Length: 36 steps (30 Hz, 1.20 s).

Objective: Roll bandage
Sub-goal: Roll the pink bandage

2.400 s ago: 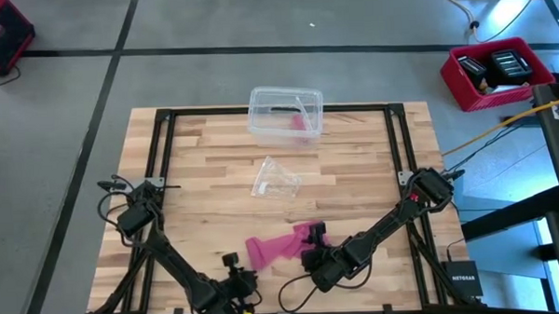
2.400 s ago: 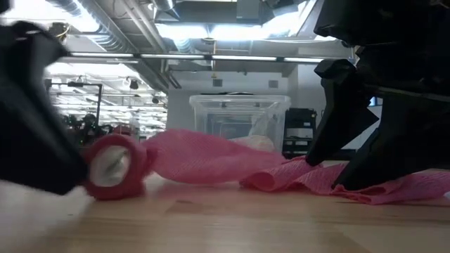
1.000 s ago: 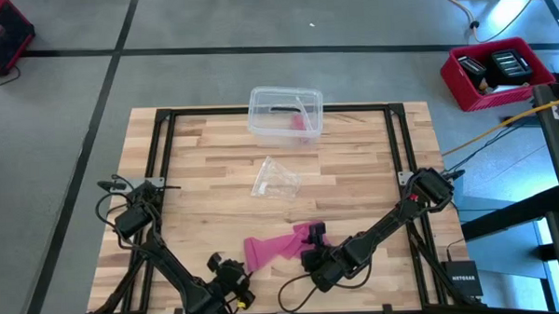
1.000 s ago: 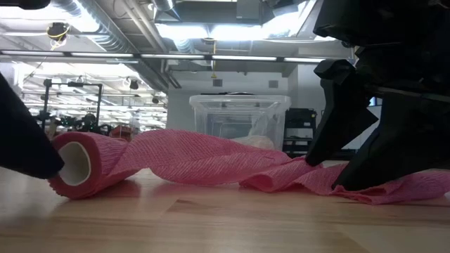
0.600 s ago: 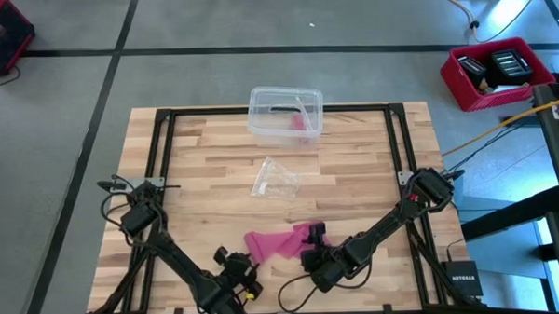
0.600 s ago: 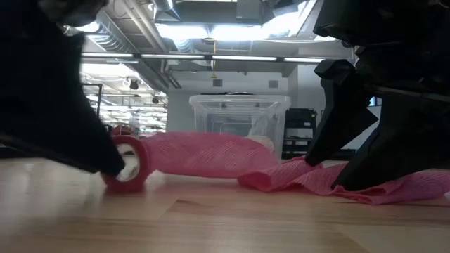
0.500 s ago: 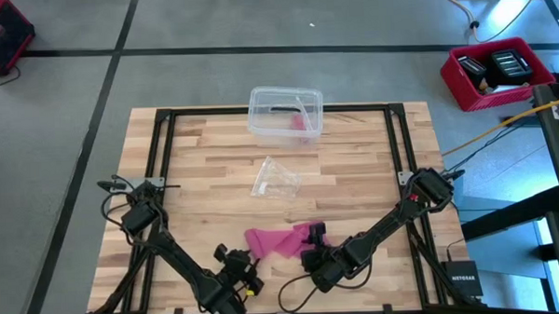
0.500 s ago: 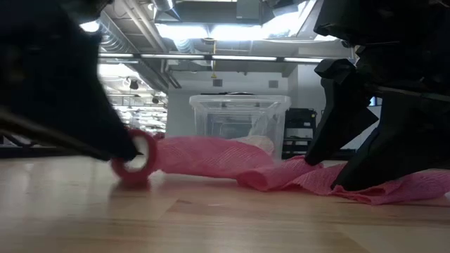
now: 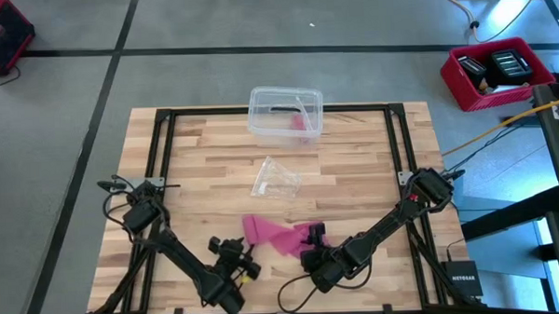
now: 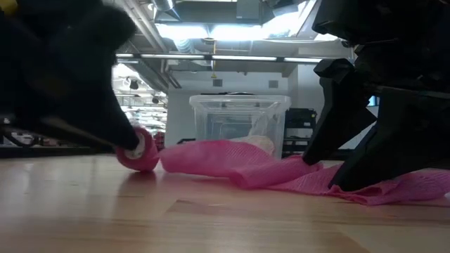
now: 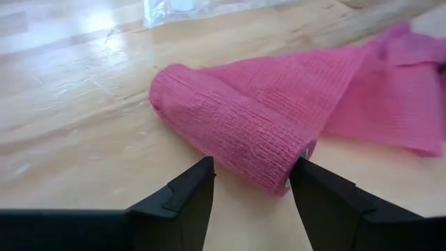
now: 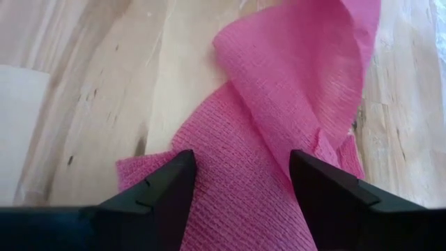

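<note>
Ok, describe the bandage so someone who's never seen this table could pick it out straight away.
Start at the wooden table and look to its near edge, between the two dark arms. The bandage lies there as a pink woven fabric strip, rolled up at the end by the left gripper and loose and crumpled by the right gripper. It is the only pink cloth; the wrapper nearby is clear plastic.

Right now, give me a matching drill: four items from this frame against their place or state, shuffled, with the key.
Items:
1. bandage
2. left pincer
3. clear box
4. clear wrapper

Places or states:
A. at the far edge of the table, lidless
B. lying mid-table, between the box and the pink fabric
C. part rolled, its loose end under the right pincer
D. fingers either side of the roll's near end

Pairs: 1-C, 2-D, 3-A, 4-B
</note>
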Available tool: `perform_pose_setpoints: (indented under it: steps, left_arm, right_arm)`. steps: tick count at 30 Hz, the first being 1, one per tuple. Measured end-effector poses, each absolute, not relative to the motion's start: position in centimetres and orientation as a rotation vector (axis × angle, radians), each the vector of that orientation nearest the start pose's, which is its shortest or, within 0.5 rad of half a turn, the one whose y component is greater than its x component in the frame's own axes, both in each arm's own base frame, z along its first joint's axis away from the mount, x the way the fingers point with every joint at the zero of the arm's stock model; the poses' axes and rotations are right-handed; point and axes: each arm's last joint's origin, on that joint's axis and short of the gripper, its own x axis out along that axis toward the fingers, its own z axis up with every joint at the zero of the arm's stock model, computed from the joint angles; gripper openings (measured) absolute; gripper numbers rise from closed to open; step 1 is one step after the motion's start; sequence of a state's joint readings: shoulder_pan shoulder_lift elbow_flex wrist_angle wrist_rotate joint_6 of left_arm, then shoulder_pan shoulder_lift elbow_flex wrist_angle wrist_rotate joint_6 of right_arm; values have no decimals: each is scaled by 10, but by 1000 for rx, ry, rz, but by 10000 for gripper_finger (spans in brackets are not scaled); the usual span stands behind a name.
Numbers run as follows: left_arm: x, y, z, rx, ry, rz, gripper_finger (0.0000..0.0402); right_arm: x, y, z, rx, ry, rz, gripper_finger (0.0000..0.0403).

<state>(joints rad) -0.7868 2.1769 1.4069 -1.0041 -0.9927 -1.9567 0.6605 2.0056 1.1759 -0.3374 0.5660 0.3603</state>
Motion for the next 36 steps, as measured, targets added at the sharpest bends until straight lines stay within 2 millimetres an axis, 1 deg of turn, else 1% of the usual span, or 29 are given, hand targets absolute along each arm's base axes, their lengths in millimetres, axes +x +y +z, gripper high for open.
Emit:
perform_pose_setpoints:
  steps: [5,7,9,10,15,16,19,21,23,25,28,31,33,35,36]
  left_arm:
    - [279,-230,96,-389,457,960,180]
    - [280,-225,92,-386,445,971,172]
    - [281,-220,91,-374,437,978,151]
    - [281,-218,90,-361,436,980,134]
    - [283,-215,90,-289,456,969,23]
    - [283,-215,90,-276,463,965,14]
    - [282,-215,90,-265,468,964,14]
    - [280,-218,94,-238,485,963,8]
    - [278,-223,102,-216,493,954,5]
    - [276,-228,117,-176,507,953,5]
    - [275,-235,142,-86,524,951,3]
    - [275,-243,171,41,531,924,4]
    - [277,-248,192,129,523,893,3]
    - [283,-255,209,193,492,839,3]
    - [286,-258,218,255,473,807,3]
  right_arm:
    - [307,219,118,-339,939,-89,237]
    - [307,219,118,-338,939,-89,237]
    - [307,219,118,-339,939,-89,237]
    - [307,219,118,-338,939,-89,237]
    - [307,219,118,-338,938,-90,237]
    - [307,219,118,-338,938,-90,237]
    - [307,219,119,-338,938,-89,237]
    - [305,221,124,-332,938,-74,237]
    - [301,222,134,-328,931,-62,237]
    - [293,224,148,-329,921,-46,237]
    - [280,227,174,-315,888,-8,237]
    - [264,231,204,-291,841,46,237]
    - [251,232,223,-275,806,80,237]
    - [239,233,241,-259,768,110,237]
    - [234,232,249,-250,746,122,237]
